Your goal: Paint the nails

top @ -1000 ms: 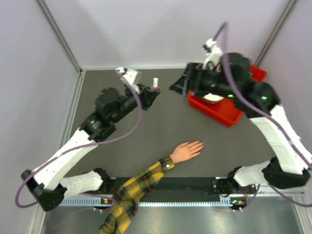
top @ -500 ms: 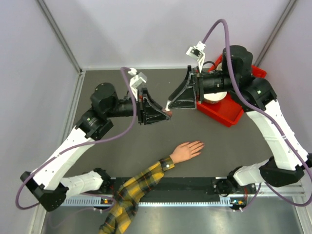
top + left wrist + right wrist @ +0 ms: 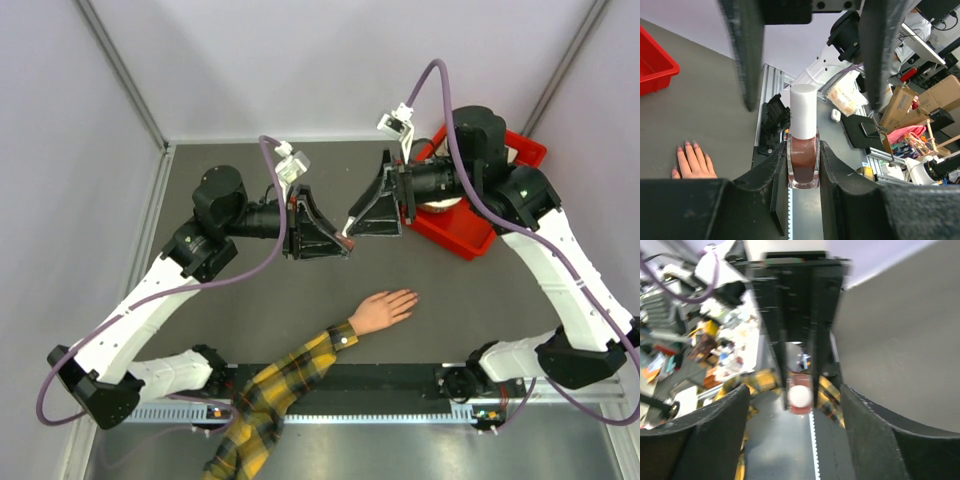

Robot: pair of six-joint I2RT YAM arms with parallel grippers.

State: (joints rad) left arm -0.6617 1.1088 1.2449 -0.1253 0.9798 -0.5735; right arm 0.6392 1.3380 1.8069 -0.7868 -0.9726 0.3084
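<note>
**Polish bottle held up, nails waiting on the desk**

The nails (image 3: 686, 144) are on the fingertips of the mannequin hand (image 3: 383, 310). It lies flat on the dark desk (image 3: 240, 310) near the front, with its plaid sleeve (image 3: 285, 380) going back toward the arm bases. Both arms are above it and well apart from it.

The left hand (image 3: 803, 165) is closed on the body of a small polish bottle (image 3: 803, 170) and holds it sideways. The right hand (image 3: 795, 425) has its fingers wide apart, one at each side of the white cap (image 3: 803, 112), and does not touch it yet.

We judge that the nails are stiff, very small and smooth. They are not something to grip, and only a brush should touch them, lightly. The mannequin hand looks light and nothing visible fixes it to the desk, so a strong push may slide it.

The bottle seems to be glass, so it is hard, slippery and breakable. The hold on its flat sides is a good one. We think the cap should be taken on its round side, near the middle, and turned without pulling the bottle out of the left hand.
</note>
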